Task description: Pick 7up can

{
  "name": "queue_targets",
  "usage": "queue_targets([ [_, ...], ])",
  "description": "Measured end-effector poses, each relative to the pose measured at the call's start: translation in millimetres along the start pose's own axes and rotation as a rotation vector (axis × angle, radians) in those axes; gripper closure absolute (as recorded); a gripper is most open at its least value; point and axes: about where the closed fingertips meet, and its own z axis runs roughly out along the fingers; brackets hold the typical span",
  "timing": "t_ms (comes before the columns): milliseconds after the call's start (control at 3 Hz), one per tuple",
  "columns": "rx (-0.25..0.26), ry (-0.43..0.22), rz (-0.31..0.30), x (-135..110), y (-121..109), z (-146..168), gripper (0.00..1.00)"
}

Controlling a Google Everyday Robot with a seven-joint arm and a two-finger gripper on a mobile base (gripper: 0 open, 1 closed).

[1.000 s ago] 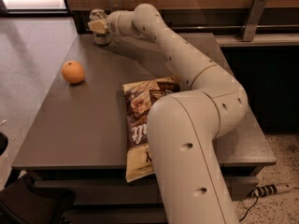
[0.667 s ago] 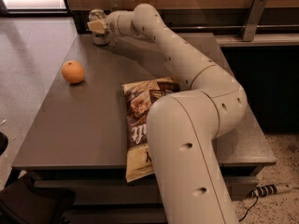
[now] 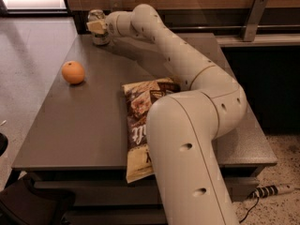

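The 7up can (image 3: 99, 38) stands upright at the far left corner of the grey table (image 3: 79, 125), its silver top showing. My gripper (image 3: 97, 27) reaches across the table and is around the can at mid height. One cream finger (image 3: 93, 26) lies against the can's near side; the other is hidden behind it. The can's base rests on the table.
An orange (image 3: 73, 72) lies on the left of the table, nearer than the can. A brown and white chip bag (image 3: 139, 125) lies mid-table, overhanging the front edge, partly under my arm (image 3: 187, 64). A wooden wall and ledge run behind. A power strip (image 3: 274, 190) lies on the floor at right.
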Motion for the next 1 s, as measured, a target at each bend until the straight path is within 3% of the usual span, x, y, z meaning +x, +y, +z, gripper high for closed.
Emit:
queue_targets([
  [667,-0.014,0.025,-0.037,-31.1,4.6,-53.0,1.0],
  [1000,-0.007,0.044,-0.077,-57.9,6.2,-99.1,1.0],
])
